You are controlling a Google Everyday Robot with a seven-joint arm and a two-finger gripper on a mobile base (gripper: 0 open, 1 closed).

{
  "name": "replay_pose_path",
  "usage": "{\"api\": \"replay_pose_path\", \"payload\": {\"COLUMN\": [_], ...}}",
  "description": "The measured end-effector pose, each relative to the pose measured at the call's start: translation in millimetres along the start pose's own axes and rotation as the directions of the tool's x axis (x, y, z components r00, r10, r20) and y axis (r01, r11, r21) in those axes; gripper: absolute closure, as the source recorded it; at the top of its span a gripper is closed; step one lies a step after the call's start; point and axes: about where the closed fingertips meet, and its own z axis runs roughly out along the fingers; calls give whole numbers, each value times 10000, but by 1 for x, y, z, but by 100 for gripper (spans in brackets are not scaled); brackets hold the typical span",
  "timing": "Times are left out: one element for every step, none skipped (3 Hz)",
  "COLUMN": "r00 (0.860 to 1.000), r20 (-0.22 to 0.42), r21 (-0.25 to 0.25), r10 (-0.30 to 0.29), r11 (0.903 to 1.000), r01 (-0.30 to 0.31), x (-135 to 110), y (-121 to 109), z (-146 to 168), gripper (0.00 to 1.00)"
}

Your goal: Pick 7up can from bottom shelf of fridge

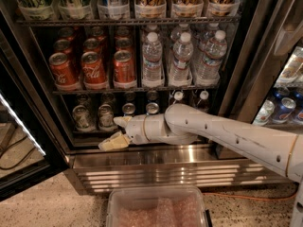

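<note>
1. The 7up can point(105, 116), a small aluminium drink can with a shiny silver top and a dim, silvery pale-green side, stands upright in the front row on the left half of the bottom shelf point(87, 132), a thin dark wire rack with a steel front edge.
2. On my feed its side is too dark to read any label. A twin can point(81, 118) stands just to its left on the bottom shelf, and more silver tops sit further back toward the shelf's middle.
3. The cream two-finger gripper point(110, 133) hangs just in front of the bottom shelf's front edge, left of its middle. Its fingers are spread, one high and one low, with nothing between them. The upper fingertip is right beside the 7up can, and I cannot tell whether it touches.
4. The white jointed arm point(236, 136) reaches in from the right and covers the right half of the bottom shelf.
5. The fridge point(165, 174) is a tall drinks cooler with a black inner frame, and its ribbed stainless-steel base lies directly beneath the bottom shelf.
6. On the rack above the bottom shelf, red Coca-Cola cans point(92, 67) stand over its left half and clear plastic water bottles point(182, 56) over its right half.
7. Below and in front of the bottom shelf, a clear plastic tub point(156, 193) with pinkish padding sits on the speckled floor point(47, 207).
8. To the right of the bottom shelf, past the fridge's frame, a neighbouring glass-fronted cooler point(284, 109) holds blue-sided cans.
</note>
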Motion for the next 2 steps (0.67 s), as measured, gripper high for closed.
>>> {"api": "replay_pose_path", "payload": {"r00": [9998, 9979], "r20": [-18, -321], "r21": [351, 596], "r10": [-211, -563], "r11": [9992, 9965], "r01": [211, 581], "x": [-2, -3], "y": [4, -6], "z": [-4, 11], "gripper": [15, 17]}}
